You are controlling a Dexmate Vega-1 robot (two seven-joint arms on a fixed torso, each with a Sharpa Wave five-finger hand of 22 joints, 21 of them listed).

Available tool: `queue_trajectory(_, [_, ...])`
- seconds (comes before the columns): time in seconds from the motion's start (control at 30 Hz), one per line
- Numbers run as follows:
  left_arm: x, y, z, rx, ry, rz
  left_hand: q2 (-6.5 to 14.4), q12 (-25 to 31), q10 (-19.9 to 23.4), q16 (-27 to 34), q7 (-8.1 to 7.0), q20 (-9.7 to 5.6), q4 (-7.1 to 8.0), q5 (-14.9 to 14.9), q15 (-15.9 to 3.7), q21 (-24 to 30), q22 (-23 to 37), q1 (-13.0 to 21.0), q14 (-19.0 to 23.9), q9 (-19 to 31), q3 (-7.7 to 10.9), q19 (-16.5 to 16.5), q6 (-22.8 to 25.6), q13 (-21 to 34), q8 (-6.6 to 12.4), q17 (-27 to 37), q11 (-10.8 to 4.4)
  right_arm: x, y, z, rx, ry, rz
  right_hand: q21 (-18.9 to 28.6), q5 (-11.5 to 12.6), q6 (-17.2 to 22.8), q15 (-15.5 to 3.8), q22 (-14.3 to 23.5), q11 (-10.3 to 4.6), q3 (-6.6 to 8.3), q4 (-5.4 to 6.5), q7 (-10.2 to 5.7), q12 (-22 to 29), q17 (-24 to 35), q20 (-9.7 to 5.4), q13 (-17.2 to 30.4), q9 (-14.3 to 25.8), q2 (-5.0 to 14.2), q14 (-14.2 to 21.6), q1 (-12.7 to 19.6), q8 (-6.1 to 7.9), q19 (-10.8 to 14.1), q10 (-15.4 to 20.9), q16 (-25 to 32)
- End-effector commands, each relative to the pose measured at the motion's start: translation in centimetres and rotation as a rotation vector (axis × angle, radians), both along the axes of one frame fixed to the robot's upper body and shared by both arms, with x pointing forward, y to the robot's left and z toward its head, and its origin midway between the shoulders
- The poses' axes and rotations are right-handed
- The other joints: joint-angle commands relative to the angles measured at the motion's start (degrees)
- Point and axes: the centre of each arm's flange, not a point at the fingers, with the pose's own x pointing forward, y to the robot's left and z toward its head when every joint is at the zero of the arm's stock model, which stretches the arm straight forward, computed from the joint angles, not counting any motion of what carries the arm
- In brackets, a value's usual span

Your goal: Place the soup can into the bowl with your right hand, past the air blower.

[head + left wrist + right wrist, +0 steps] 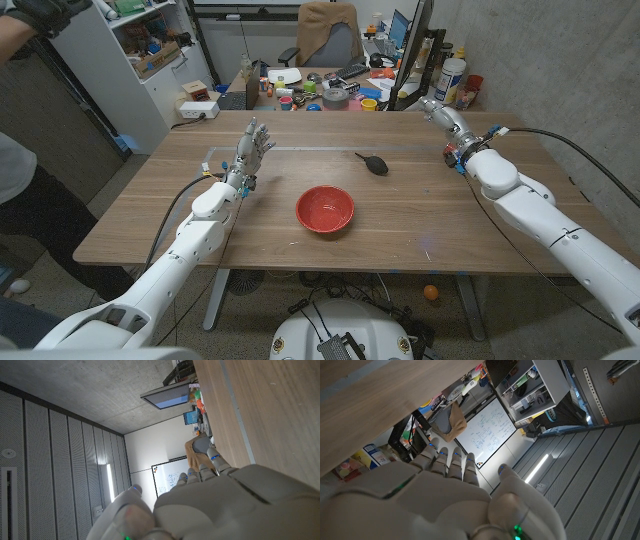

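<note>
Head view: a shallow, round red bowl [325,210] sits near the middle of the brown wooden desk [420,235], slightly toward the near edge. Beyond it and a little to the robot's right lies a small black rubber air blower [373,164] with a thin nozzle pointing toward the robot's left; it is apart from the bowl. I cannot pick out a soup can anywhere on the desk, and neither hand holds one.

The white and grey right hand [440,112] reaches over the far right corner of the desk, well apart from the bowl and the blower. Its fingers stretch forward, side by side. In the right wrist view the right hand's fingers [451,462] lie extended and close together, with the thumb set apart, and nothing is between them. It is empty and open.

The white and grey left hand [251,150] is raised above the left part of the desk, fingers pointing forward and fanned apart, holding nothing. In the left wrist view its fingers [200,467] reach out straight with nothing in them.

A strip of clear tape [290,149] runs across the far part of the desk. Behind the desk stand a tan office chair [328,34] and a cluttered second table [320,92] with tape rolls, cups and bottles. A white shelf unit [150,50] stands at the far left, and a person in dark trousers [30,215] stands at the left edge.
</note>
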Motion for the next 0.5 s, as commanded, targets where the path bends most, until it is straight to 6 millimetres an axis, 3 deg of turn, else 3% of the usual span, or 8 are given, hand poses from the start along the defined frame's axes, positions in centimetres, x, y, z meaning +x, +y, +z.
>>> queue_trajectory(0.03, [0.0,0.0,0.0,0.001,-0.004,-0.006,6.13,0.22,-12.88,0.20,-0.28,0.38,-0.37,0.30,0.27,0.11,0.16,-0.36,-9.22,0.13,0.04,-6.97,-13.20,0.24,0.11,0.17,0.04,-2.5,-0.1,4.0,-0.179,-0.093,-0.171,-0.12,-0.02,0.79,-0.27,0.32,0.09,0.45,-0.48,-0.24,0.03,0.23,0.38,0.16,0.12,0.35,0.05,1.09,0.30,-0.39,0.75,-0.18])
queue_trajectory(0.37, [-0.1,0.1,0.3,0.011,-0.011,-0.005,6.10,0.17,-12.97,0.19,-0.43,0.41,-0.38,0.32,0.22,0.09,0.14,-0.35,-9.27,0.14,0.02,-6.92,-13.29,0.24,0.05,0.16,0.10,-4.2,-0.6,7.2,-0.266,-0.171,-0.325,-0.20,0.09,1.83,-0.65,0.38,-0.21,1.52,-1.59,-0.71,0.27,0.21,0.20,0.16,0.12,0.71,0.90,2.80,0.28,0.11,2.00,-0.09])
queue_trajectory(0.5, [-0.2,-0.2,0.4,0.017,-0.016,-0.009,6.10,0.16,-13.01,0.18,-0.50,0.49,-0.38,0.34,0.24,0.07,0.13,-0.34,-9.29,0.14,0.01,-6.94,-13.32,0.24,0.02,0.16,0.11,-4.8,-0.6,7.7,-0.283,-0.212,-0.427,0.15,0.31,4.00,-1.96,0.53,-0.95,3.22,-1.98,-1.44,0.60,0.38,-0.72,0.15,0.14,2.27,3.21,4.46,0.56,1.63,3.64,0.54])
